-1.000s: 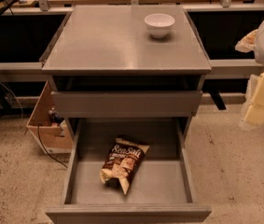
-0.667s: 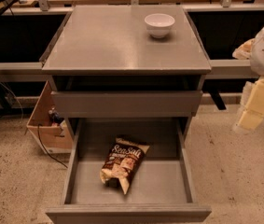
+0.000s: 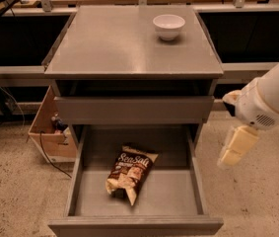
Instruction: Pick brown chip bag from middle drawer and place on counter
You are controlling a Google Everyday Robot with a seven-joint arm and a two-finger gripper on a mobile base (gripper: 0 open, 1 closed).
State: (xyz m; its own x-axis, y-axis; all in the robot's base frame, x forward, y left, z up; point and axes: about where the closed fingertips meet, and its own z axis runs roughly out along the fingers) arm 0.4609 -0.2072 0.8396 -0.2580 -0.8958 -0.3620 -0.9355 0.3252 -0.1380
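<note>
Gripper [image 3: 236, 146] hangs just off the right side of the middle drawer [image 3: 178, 194], outside its right wall, over speckled floor [image 3: 16, 186]. It is parted.

Drawer stands pulled out, with a flat grey bottom and low side walls.

Brown chip bag [image 3: 130, 173] lies flat inside the drawer, left of centre. It is crinkled, with white "Sea Salt" script and its pale end toward the drawer's front. The bottom right of the bag is bare.

Above the drawer is a shut drawer front [image 3: 134, 110], then the counter [image 3: 114, 46], glossy grey, with a white bowl [image 3: 168, 26] at the back, right of centre.

Cardboard box [image 3: 48, 130] sits left of the drawer.
</note>
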